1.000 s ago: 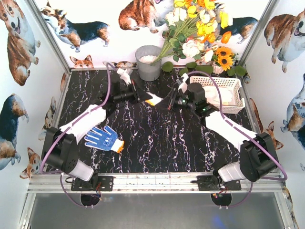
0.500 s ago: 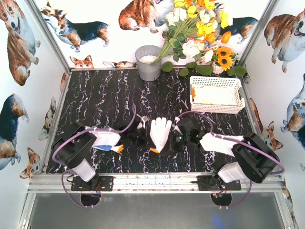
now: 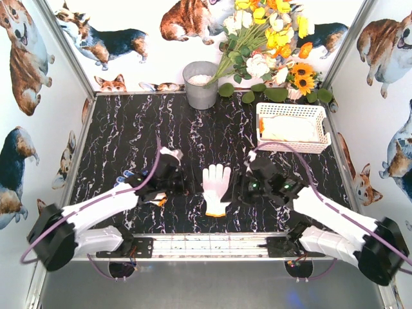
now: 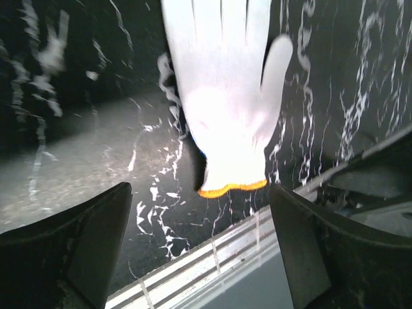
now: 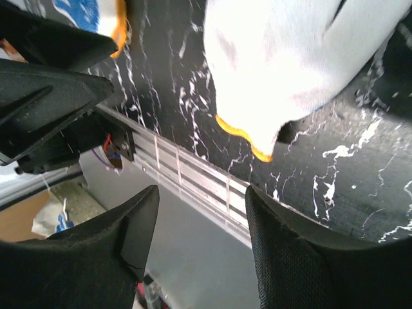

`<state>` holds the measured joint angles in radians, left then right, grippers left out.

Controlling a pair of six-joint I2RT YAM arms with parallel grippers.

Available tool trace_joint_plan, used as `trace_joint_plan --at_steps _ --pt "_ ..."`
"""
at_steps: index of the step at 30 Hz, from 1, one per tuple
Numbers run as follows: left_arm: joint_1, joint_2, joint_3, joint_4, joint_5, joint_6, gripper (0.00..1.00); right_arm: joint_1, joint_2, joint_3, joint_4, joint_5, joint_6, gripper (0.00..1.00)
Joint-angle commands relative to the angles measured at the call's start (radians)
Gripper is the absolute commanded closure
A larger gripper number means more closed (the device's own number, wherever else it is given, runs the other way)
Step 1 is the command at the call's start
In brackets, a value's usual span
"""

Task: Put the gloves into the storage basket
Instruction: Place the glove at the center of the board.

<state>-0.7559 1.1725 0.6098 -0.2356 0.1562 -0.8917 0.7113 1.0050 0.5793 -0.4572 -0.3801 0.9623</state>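
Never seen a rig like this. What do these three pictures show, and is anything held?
Two robot arms sit at a black marbled table. One picture looks down from above; the other two come from a camera on each wrist, its dark fingers at the bottom. A white glove with an orange cuff lies flat between the left gripper and right gripper; both are open and hold nothing. A blue glove peeks out by the left arm. The white storage basket, far right, has what look like pale gloves in it. A grey bucket and flowers stand behind.
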Motion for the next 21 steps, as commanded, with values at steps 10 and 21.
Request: trace_joint_plan --at_steps 10,21 --pt "0.142 -0.298 0.023 -0.508 -0.434 -0.103 0.02 0.013 0.015 0.002 0.190 0.052 0.065 0.57" --pt "0.466 -0.517 -0.195 -0.566 -0.403 -0.263 0.24 0.024 0.081 0.010 0.200 0.056 0.029 0.59"
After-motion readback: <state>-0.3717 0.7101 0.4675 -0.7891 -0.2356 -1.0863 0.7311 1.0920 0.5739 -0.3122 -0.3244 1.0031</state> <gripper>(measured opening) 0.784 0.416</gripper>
